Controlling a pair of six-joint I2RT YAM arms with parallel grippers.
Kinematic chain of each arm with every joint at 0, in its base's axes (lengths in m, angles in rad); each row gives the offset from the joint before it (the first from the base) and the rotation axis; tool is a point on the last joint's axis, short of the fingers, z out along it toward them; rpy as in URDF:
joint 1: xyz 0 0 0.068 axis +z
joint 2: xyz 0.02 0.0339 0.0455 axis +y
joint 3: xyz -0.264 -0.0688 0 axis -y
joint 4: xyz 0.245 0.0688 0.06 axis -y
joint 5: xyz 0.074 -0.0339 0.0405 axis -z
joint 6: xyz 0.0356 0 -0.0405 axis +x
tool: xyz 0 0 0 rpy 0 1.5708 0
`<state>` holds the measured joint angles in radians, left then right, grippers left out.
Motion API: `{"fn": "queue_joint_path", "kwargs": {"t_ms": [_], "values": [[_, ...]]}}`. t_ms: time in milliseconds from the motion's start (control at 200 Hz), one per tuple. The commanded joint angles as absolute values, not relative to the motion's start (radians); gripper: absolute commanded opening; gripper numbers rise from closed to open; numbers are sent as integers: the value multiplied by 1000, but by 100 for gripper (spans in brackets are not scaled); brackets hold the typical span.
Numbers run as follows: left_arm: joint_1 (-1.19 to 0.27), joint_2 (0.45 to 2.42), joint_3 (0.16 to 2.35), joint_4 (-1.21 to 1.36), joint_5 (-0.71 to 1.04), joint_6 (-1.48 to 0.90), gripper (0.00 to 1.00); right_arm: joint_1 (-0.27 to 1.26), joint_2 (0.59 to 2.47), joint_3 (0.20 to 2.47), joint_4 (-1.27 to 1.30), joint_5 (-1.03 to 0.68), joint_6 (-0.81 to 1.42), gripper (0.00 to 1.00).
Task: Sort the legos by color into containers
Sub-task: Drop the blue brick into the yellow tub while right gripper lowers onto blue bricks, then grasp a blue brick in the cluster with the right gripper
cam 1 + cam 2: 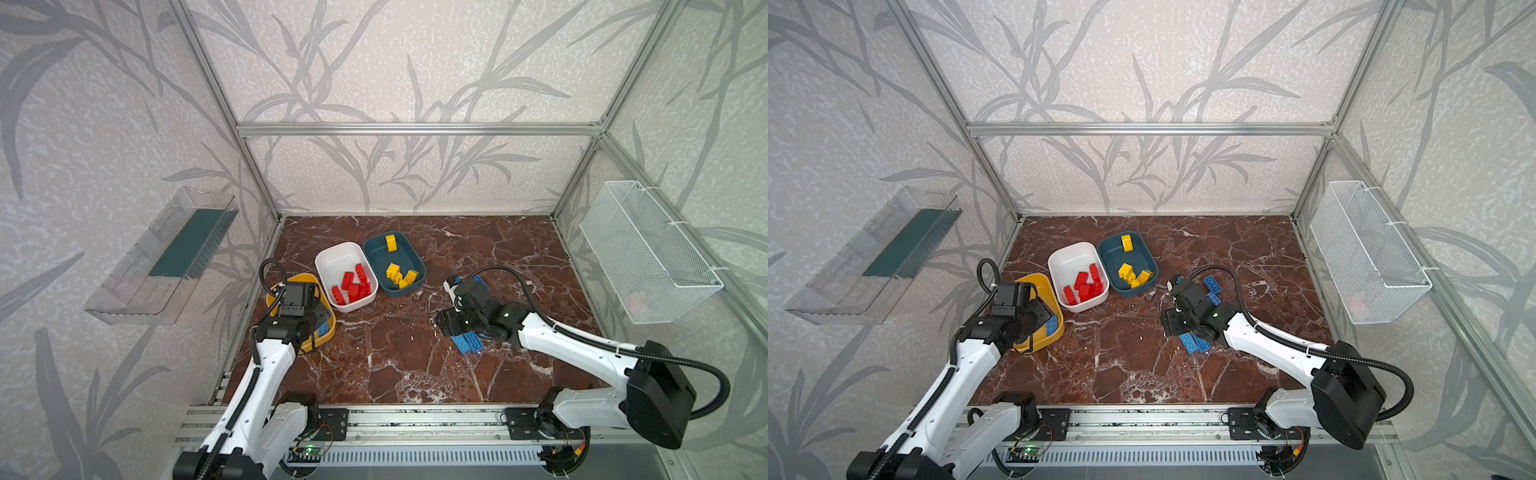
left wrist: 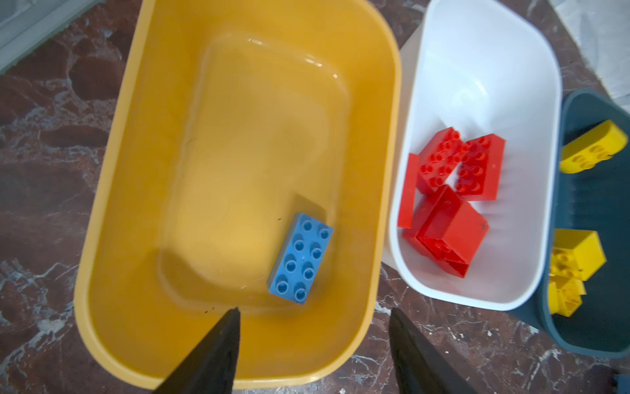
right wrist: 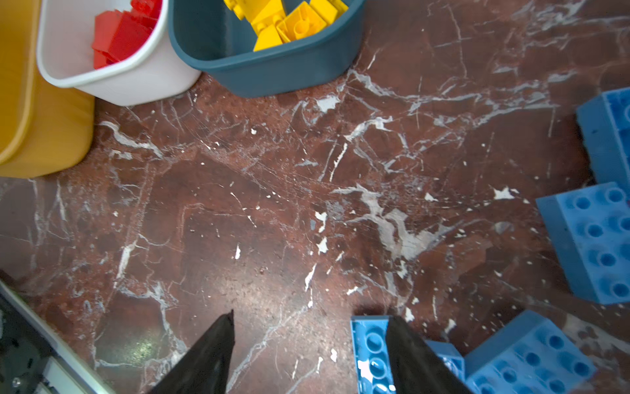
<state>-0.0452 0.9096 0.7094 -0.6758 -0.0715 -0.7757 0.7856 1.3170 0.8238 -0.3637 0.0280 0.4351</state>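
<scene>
Lying studs-up on the floor of your mustard tub (image 2: 116, 170) is 1 blue brick (image 2: 300, 258), alone there and close to 1 long wall. Just beside that tub stands the white tub (image 2: 477, 68), with a heap of red bricks (image 2: 450, 204) at 1 end. Next in the row is the teal tub (image 2: 593, 204), which holds the yellow bricks (image 2: 576, 256).

Your left end effector (image 2: 313, 312) hangs over the end of the mustard tub, its fingers spread apart and nothing between them. In both top views the left arm covers much of that tub.

Out on the tabletop (image 3: 272, 170), well apart from the 3 tubs, several loose blue bricks (image 3: 593, 238) lie scattered, most with studs up. Your right end effector (image 3: 310, 315) hangs above them, fingers spread and gripping nothing. 1 long blue brick (image 3: 371, 354) is partly hidden by 1 finger, so you cannot tell whether they touch.
</scene>
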Motion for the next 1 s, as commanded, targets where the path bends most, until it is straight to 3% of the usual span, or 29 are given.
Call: {"fn": "queue_joint_path", "kwargs": {"t_ms": [0, 140, 555, 995], "values": [[-45, 879, 777, -691, 12, -700, 71, 793, 1310, 849, -500, 100, 400, 72], [-63, 857, 827, -710, 79, -645, 70, 784, 1320, 847, -539, 170, 426, 70], [-144, 812, 867, -770, 115, -536, 69, 677, 1482, 909, -672, 177, 401, 47], [-145, 810, 832, -739, 149, -508, 69, 678, 1600, 954, -701, 137, 384, 44]]}}
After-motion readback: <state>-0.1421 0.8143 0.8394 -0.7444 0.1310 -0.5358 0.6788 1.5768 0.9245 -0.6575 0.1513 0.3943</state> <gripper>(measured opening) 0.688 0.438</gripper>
